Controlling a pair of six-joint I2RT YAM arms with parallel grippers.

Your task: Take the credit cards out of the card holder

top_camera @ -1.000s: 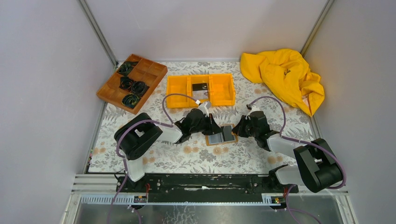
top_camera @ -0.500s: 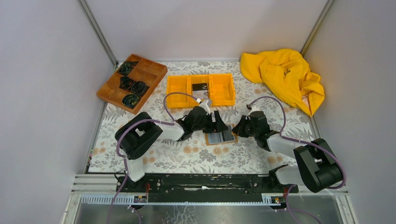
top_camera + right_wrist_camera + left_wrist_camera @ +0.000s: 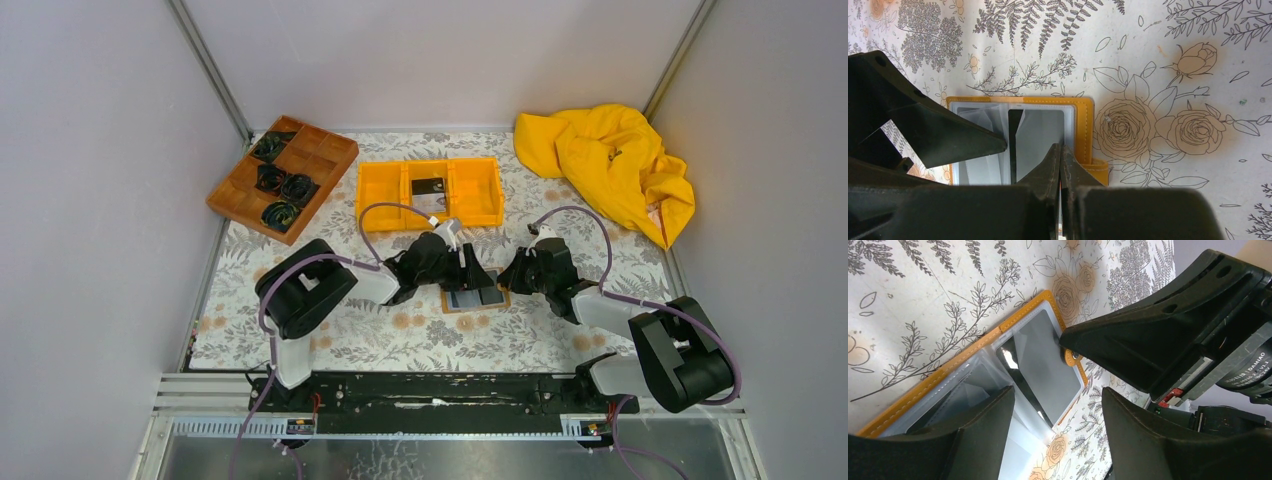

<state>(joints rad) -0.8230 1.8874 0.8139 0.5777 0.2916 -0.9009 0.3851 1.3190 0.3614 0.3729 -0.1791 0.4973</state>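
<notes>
The card holder (image 3: pixel 979 371), open on flowered cloth (image 3: pixel 923 290), is being flanked at 9 o'clock by the spread left gripper (image 3: pixel 1057 390) and touched from 3 o'clock by the right gripper (image 3: pixel 1068 337).

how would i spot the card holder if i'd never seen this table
On the floral table, look just on the near side of the orange three-compartment bin. The card holder lies open flat there: small, with an orange-tan stitched border around grey pockets, unlike the plastic bin.

Left hand (image 3: pixel 476 277) gone from closed to spread wide, shifted right over card holder (image 3: pixel 472 300), covering more.
</notes>
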